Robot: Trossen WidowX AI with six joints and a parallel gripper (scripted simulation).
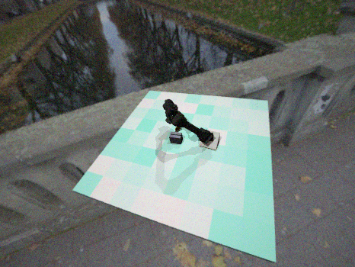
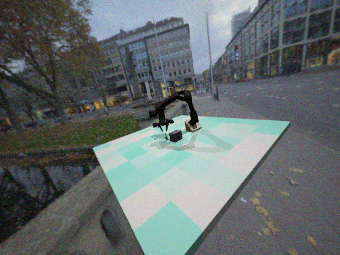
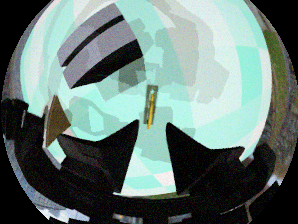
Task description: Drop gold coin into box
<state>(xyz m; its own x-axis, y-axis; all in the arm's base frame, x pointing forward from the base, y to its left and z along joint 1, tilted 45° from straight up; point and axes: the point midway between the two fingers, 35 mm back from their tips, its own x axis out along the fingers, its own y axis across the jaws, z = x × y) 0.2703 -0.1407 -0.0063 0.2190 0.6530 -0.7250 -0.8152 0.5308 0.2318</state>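
Observation:
The gold coin (image 1: 177,130) (image 2: 166,138) (image 3: 151,111) stands on edge in the small dark-green holder (image 3: 155,102). In the wrist view it is a thin upright yellow line. My gripper (image 2: 165,132) (image 3: 152,124) is partly open and points down just above the coin. In the wrist view one fingertip is on each side of the coin's line, with a gap on both sides; neither appears to touch it. The closed grey box (image 1: 176,138) (image 2: 176,135) (image 3: 100,50) stands close by, at the upper left in the wrist view, with its dark slot running along the lid.
The arm's base stands on a pale plate (image 1: 215,144), to the right of the box and the coin in the top view. A brown wedge-shaped surface (image 3: 57,122) shows at the left in the wrist view. The box is the nearest obstacle beside the coin. All stand on a mint and white patchwork top (image 1: 228,191) (image 2: 160,175).

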